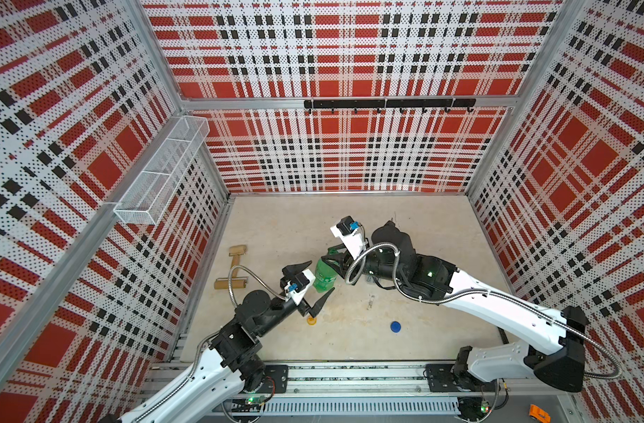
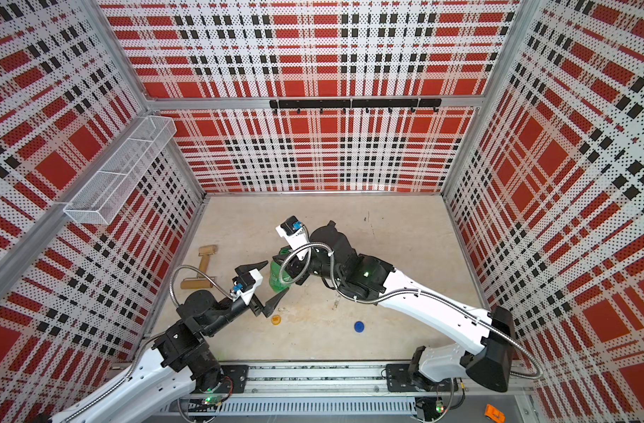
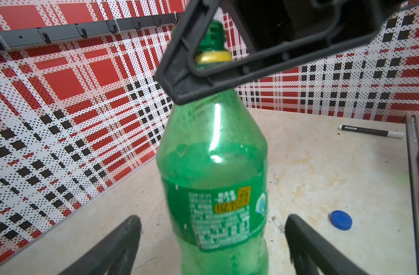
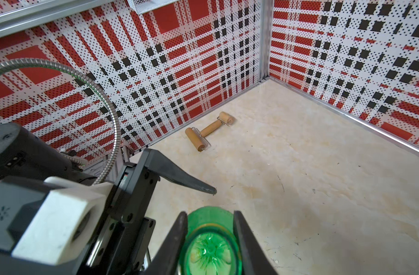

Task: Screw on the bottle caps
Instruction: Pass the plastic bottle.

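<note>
The right gripper is pinching the green bottle, standing at twelve o'clock from the yellow-orange cap, while the spread left gripper flanking it is about to close on it.

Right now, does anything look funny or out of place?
Yes. A yellow cap and a blue cap lie loose on the table, but only one bottle shows, the green bottle, and its mouth is open. A wooden roller and a pen also lie about.
</note>
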Controlling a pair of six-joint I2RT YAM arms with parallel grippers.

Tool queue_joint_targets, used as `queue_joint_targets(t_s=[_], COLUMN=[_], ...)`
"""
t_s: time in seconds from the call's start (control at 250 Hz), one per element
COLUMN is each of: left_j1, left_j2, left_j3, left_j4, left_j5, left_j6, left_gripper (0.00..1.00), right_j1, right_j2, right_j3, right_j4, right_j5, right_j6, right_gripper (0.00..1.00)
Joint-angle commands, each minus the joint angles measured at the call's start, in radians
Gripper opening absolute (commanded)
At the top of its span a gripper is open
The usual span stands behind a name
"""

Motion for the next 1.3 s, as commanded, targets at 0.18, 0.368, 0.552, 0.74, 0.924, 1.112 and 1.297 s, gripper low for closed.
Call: queue_joint_targets(t_s=[0.18,0.368,0.552,0.74,0.924,1.112,1.297], left_j1=[-0.003,-0.003,-0.003,-0.003,-0.003,-0.005,-0.004], left_j2=[-0.006,0.006,0.009,0.003,-0.004,0.0,0.005], left_j3=[-0.005,-0.006,-0.006,-0.007,-0.011,-0.013,-0.012], left_j4=[0.034,0.034,0.034,0.034,0.034,0.029,0.011], left_j5=[-0.027,-0.004,0.006,0.003,0.01,0.024,0.02], left_j6=[-0.012,-0.024,-0.033,-0.032,-0.035,-0.053,-0.052], left_gripper=[0.94,0.89,0.85,0.83,0.8,0.8,0.82], right_j1=[0.014,0.02,0.03,0.033,0.036,0.039,0.041], right_j2=[0.03,0.031,0.04,0.048,0.055,0.046,0.026], right_j3=[0.001,-0.01,-0.012,-0.016,-0.017,-0.026,-0.038], right_j4=[0.058,0.079,0.081,0.085,0.081,0.091,0.108], right_j5=[-0.034,-0.042,-0.044,-0.044,-0.031,-0.008,-0.007], right_j6=[-0.024,-0.021,-0.029,-0.03,-0.04,-0.044,-0.049], right_gripper=[0.0,0.0,0.0,0.0,0.0,0.0,0.0])
